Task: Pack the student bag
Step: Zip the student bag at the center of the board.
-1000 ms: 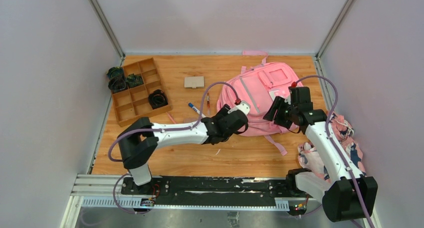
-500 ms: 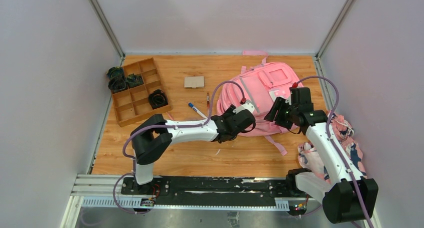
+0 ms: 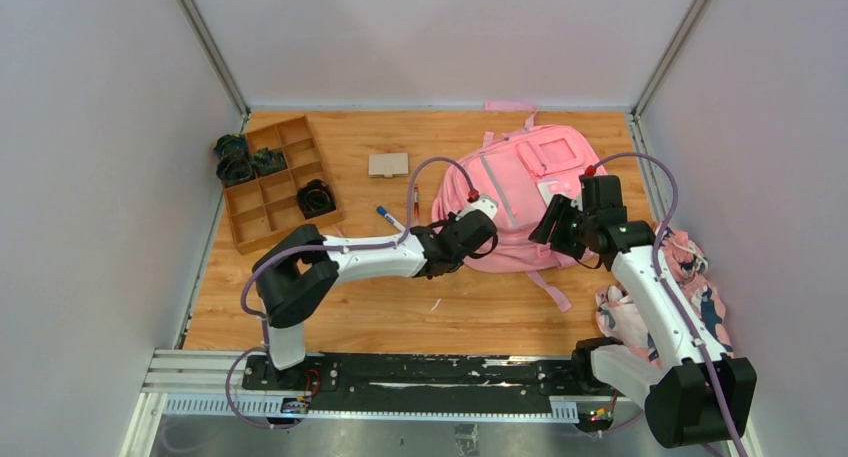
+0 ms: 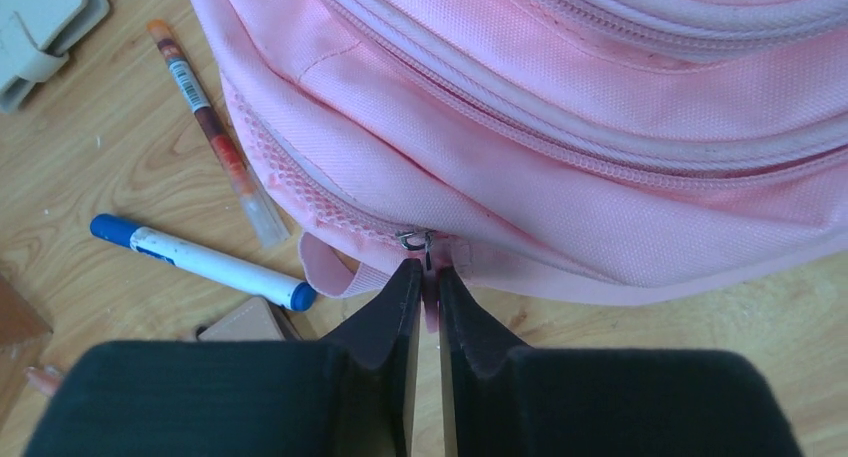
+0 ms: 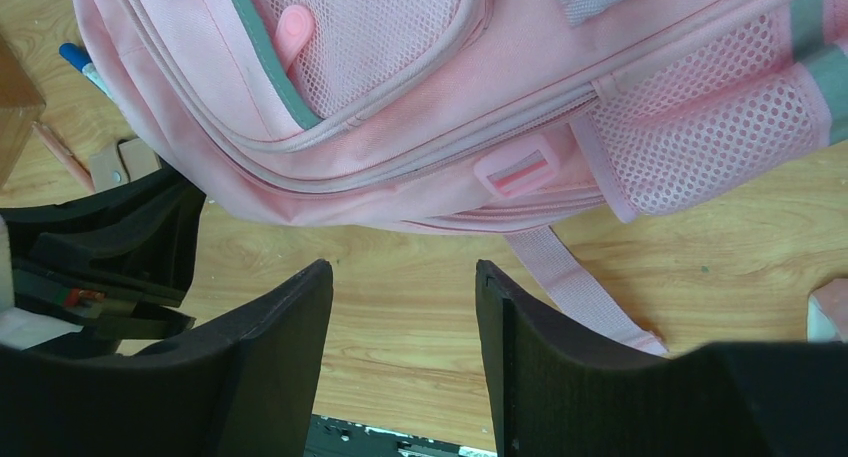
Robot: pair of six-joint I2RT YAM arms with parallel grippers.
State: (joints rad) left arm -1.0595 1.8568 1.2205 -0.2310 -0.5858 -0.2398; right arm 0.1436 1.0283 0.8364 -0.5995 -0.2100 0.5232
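The pink student bag (image 3: 525, 192) lies flat at the right rear of the wooden table. My left gripper (image 3: 487, 245) is at the bag's near left edge. In the left wrist view, the left gripper (image 4: 428, 269) is shut on a thin pink zipper pull tab (image 4: 430, 299), just below the metal slider (image 4: 415, 239) on the student bag (image 4: 600, 127). My right gripper (image 3: 548, 227) hovers off the bag's near right edge. It (image 5: 403, 269) stands open over bare wood, with the student bag (image 5: 420, 107) beyond its fingertips.
A blue-capped marker (image 4: 200, 260) and an orange pen (image 4: 210, 127) lie left of the bag. A tan case (image 3: 388, 164) and a compartmented wooden tray (image 3: 275, 182) sit farther left. A patterned cloth bundle (image 3: 680, 287) lies at the right edge. A loose pink strap (image 5: 575, 287) trails toward me.
The left gripper's jaws have closed onto the zipper pull tab, and the left arm has shifted slightly at the bag's near left edge. The right arm has not moved.
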